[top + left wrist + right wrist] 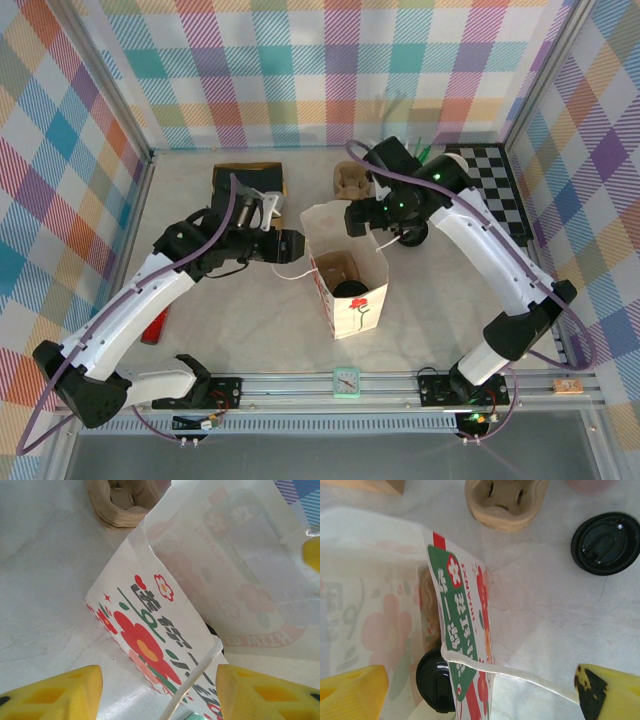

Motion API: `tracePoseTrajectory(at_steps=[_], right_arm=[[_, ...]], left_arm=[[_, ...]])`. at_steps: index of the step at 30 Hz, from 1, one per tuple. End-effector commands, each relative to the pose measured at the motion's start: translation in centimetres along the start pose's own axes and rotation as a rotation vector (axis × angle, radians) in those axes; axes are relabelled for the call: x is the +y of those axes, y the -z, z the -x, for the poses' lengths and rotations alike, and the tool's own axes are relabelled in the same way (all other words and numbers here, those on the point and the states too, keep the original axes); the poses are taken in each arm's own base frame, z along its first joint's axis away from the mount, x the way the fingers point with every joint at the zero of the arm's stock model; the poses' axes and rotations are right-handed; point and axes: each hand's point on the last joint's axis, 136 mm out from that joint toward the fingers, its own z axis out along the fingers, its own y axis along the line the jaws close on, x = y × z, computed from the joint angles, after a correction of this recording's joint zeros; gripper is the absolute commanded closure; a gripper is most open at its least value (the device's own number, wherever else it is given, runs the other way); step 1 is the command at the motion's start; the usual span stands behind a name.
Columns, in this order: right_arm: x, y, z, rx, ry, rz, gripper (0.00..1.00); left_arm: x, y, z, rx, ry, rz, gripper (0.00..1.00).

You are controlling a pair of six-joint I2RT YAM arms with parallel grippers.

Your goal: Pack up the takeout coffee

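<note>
The white flower-printed paper bag (350, 300) stands open mid-table. Inside it shows the black lid of the takeout coffee (350, 290) (434, 680), beside a brown cardboard insert (335, 265). A second black lid lies on the table right of the bag. My left gripper (297, 245) (157, 680) is open at the bag's left side, with the bag's white handle cord (192, 680) running loose between its fingers. Over the bag's far right rim, my right gripper (362, 218) (481, 680) is open, and the other handle cord (530, 676) crosses between its fingers.
A brown cardboard cup carrier (350, 180) (505, 502) (120, 502) lies behind the bag. A dark box (248, 180) sits at the back left and a checkered board (490, 185) at the back right. A red object (155, 325) lies near the left arm, and a small mint clock (346, 383) at the front rail.
</note>
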Motion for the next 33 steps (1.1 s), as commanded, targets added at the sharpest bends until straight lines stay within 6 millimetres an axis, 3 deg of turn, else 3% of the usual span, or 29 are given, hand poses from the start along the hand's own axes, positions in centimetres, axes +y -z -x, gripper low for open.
tracePoseTrajectory(at_steps=[1,10,15,21,33], right_arm=[[0.4,0.5,0.1,-0.03,0.003,0.052,0.1],[0.5,-0.6,-0.4,-0.016,-0.005,0.077,0.46],[0.9,-0.6,-0.3,-0.025,-0.008,0.103,0.58],[1.5,-0.6,0.1,-0.041,-0.014,0.136,0.65],[2.7,-1.6,0.6,-0.032,-0.023,0.188,0.68]], left_arm=[[-1.5,-0.3,0.6,-0.023,0.018,-0.07,0.45],[-1.3,-0.9,1.3,-0.04,0.035,-0.052,0.73],[-1.0,-0.7,1.9,-0.061,0.029,-0.028,0.83],[0.2,0.0,3.2,-0.097,0.014,0.045,0.84],[4.3,-0.2,4.3,-0.091,0.086,0.119,0.84]])
